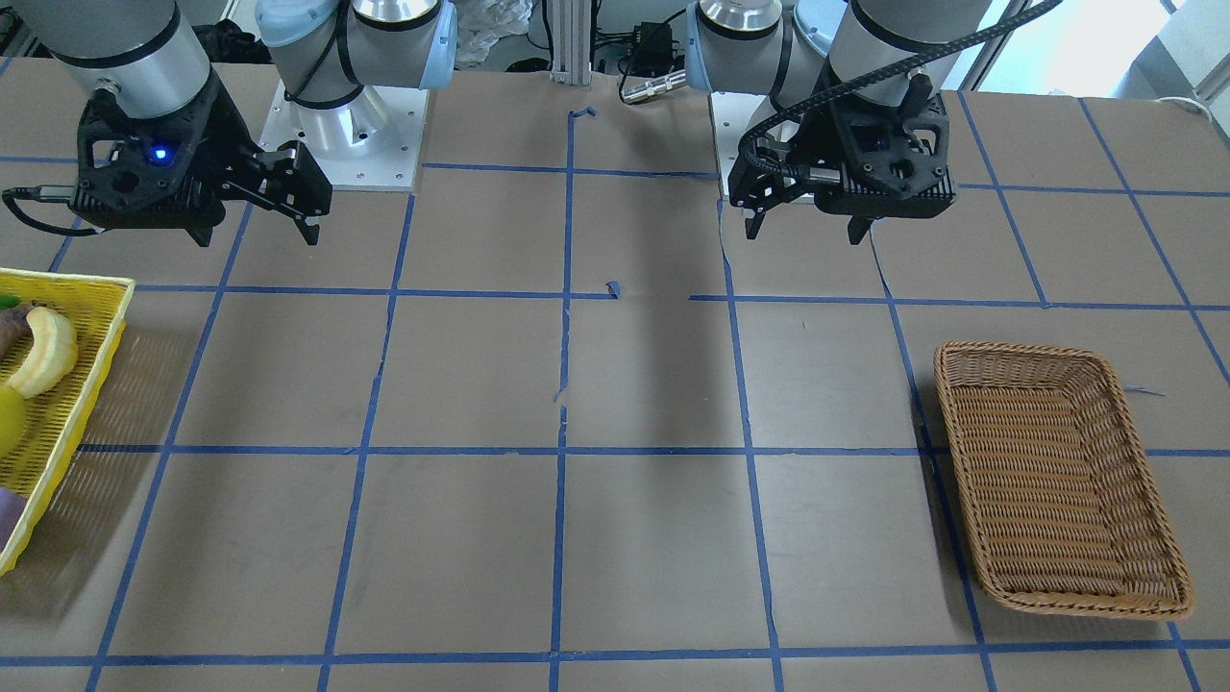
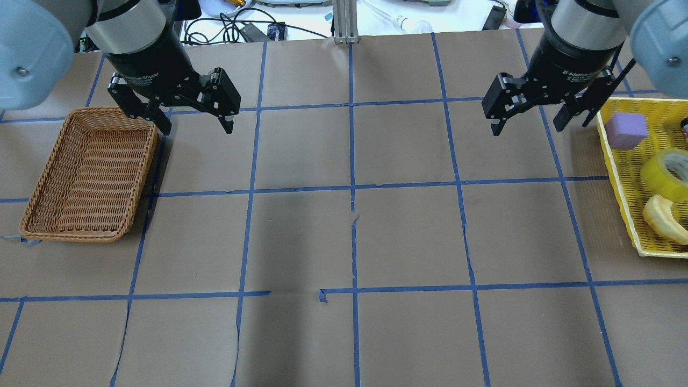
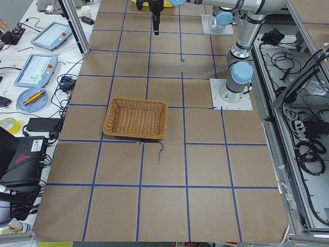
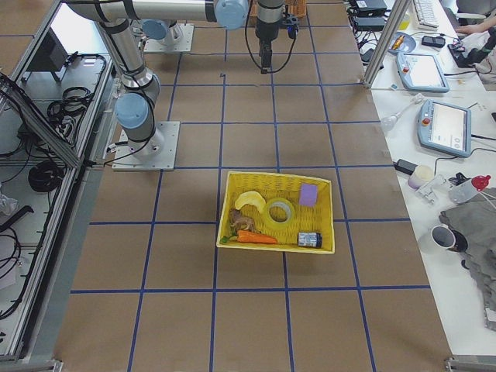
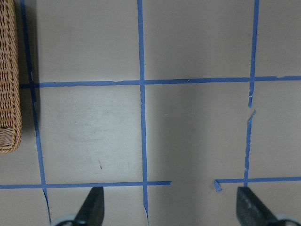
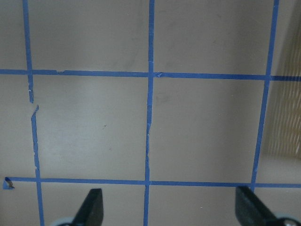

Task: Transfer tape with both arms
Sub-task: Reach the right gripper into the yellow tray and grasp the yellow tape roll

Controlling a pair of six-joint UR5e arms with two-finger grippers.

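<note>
The tabletop (image 2: 408,236) is covered in brown paper crossed by a grid of blue tape lines (image 2: 353,161), torn in places along the middle line.

At the table's left edge lies a brown wicker basket (image 2: 88,177). At the right edge sits a yellow mesh basket (image 2: 618,177), and the tape (image 2: 665,173) lies flat in it. Just nearer is a pale banana-shaped fruit (image 2: 664,219), and beyond is a purple block (image 2: 625,130). From the right end an orange carrot (image 4: 256,238) and a small dark can (image 4: 309,239) also show in it; the can's label is too small to read.

Farther on, the left gripper (image 2: 198,129) hangs inboard of the wicker basket's far inner corner, jaws spread wide. White lettering on its body reads "Adaptive Gripper". The right gripper (image 2: 527,129) hangs just inboard of the yellow basket's far corner, jaws equally wide apart, with the same lettering only partly legible.
</note>
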